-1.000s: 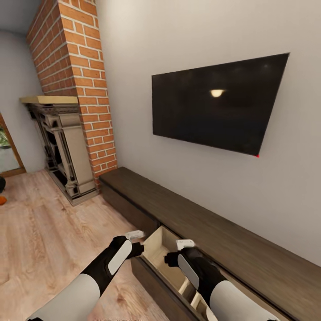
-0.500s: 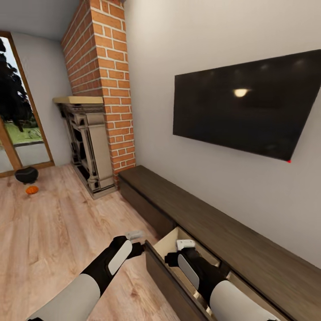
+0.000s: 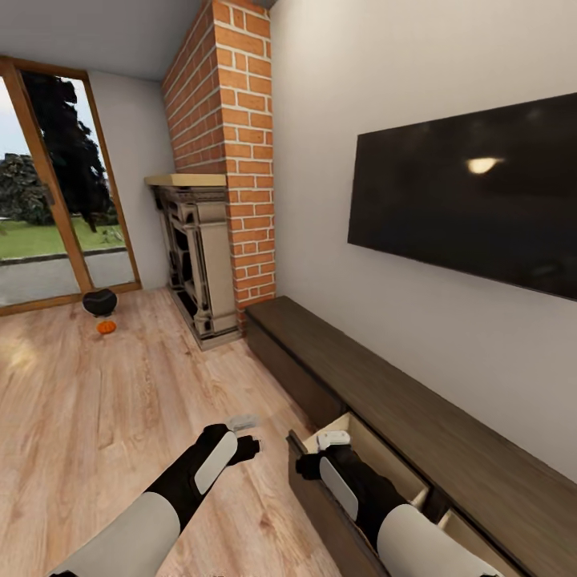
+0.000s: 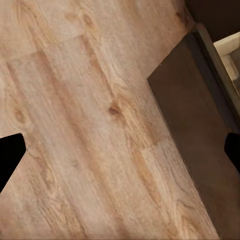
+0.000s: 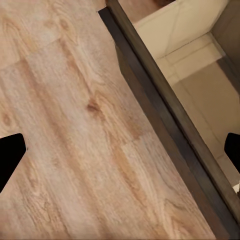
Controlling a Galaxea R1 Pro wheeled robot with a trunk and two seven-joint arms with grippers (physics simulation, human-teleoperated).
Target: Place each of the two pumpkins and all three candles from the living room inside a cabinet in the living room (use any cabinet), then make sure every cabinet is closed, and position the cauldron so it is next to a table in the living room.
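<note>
Far off on the wood floor by the glass door sits the black cauldron [image 3: 100, 301], with one orange pumpkin [image 3: 106, 327] just in front of it. The long dark brown cabinet [image 3: 353, 377] runs along the wall under the TV, and one drawer [image 3: 377, 453] stands pulled out, its pale inside showing [image 5: 200, 70]. My left gripper [image 3: 247, 437] [image 4: 120, 160] hangs open over the floor beside the drawer's dark front [image 4: 200, 130]. My right gripper [image 3: 316, 457] [image 5: 120, 160] is open above the drawer's front edge [image 5: 165, 120], holding nothing. The candles and the table are out of view.
A brick chimney [image 3: 236, 144] with a stone fireplace [image 3: 196, 256] stands at the cabinet's far end. A large black TV [image 3: 473, 192] hangs above the cabinet. A tall glass door [image 3: 56, 200] fills the far wall. Open wood floor [image 3: 104, 417] lies to my left.
The camera has swung left, bringing the glass door, the cauldron and the pumpkin into view. Both arms keep the same pose, grippers still open.
</note>
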